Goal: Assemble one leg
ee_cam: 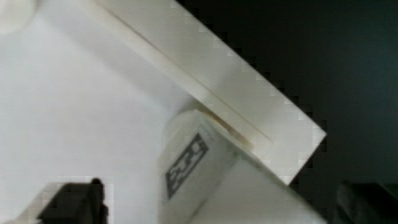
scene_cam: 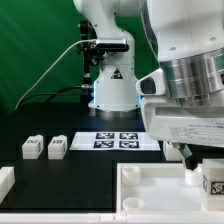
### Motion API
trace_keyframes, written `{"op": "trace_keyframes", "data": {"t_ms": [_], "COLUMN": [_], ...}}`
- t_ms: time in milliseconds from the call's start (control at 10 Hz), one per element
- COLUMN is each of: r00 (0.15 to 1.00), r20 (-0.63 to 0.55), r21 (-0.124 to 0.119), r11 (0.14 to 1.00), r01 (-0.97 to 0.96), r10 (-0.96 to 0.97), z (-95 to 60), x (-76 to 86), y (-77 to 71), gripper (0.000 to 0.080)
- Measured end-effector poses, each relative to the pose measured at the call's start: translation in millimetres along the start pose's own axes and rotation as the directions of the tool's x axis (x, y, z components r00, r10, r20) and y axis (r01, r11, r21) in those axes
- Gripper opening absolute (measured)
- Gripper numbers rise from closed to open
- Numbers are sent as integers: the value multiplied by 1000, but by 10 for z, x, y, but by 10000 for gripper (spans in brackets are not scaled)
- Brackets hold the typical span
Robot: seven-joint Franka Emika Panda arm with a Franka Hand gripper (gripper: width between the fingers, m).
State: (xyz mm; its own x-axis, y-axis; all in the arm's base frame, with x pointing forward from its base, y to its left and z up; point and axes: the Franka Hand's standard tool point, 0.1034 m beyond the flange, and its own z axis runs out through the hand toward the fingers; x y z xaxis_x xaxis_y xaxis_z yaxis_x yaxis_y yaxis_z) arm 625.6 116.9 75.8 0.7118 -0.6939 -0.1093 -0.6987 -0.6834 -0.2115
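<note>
**Leg at the panel's corner, under the fingers**

The large white panel (scene_cam: 160, 190) filled the lower right of the exterior view on the black table (scene_cam: 70, 175). The marker board (scene_cam: 118, 140) lay at centre, two spare legs (scene_cam: 44, 148) at lower left. The leg (scene_cam: 213, 180) stood upright at the panel's right edge, directly below the fingers (scene_cam: 195, 160). Whether they clasped it, I cannot tell.

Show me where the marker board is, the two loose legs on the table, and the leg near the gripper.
marker board (scene_cam: 119, 140), exterior view, its centre among the tags.
two loose legs (scene_cam: 45, 148), exterior view, on the right one's inner top edge.
leg near the gripper (scene_cam: 213, 180), exterior view, on its tagged face.
</note>
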Motion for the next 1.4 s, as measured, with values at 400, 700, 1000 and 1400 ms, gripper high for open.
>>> {"op": "trace_keyframes", "data": {"t_ms": [400,700,1000,1400], "r00": [932,974,995,617], "r20": [23,17,4,0], "r21": [-52,-52,-49,-14], "r11": [930,972,994,617], "r01": [363,228,-95,-787], "r10": [-363,-227,95,787], "z": [-46,-44,-44,-75], "x": [26,18,19,49], "y": [-26,-31,-34,-102], "gripper": [649,410,295,295]}}
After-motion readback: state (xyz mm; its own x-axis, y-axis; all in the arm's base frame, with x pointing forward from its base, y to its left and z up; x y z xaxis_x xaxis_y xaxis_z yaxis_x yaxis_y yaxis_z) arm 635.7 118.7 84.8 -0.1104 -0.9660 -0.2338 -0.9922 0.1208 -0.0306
